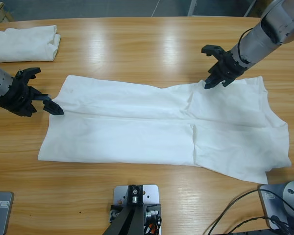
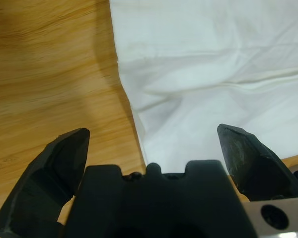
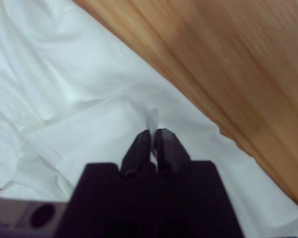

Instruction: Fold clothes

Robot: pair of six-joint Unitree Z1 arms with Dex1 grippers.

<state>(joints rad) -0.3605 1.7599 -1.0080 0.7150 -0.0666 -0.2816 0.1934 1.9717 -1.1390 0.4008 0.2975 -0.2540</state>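
The white T-shirt (image 1: 152, 129) lies spread on the wooden table (image 1: 137, 44), folded once lengthwise I think, while the right gripper (image 1: 209, 83) pinches its far edge, the left gripper (image 1: 51, 105) gapes at its end, and cross folds remain.

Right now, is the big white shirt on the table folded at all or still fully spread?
Partly folded. The T-shirt lies flat with its far long edge turned over onto itself, a straight crease running along its middle. A second garment sits fully folded at the far corner.

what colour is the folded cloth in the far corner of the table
White, plain, no pattern; the folded cloth shows best in the high view.
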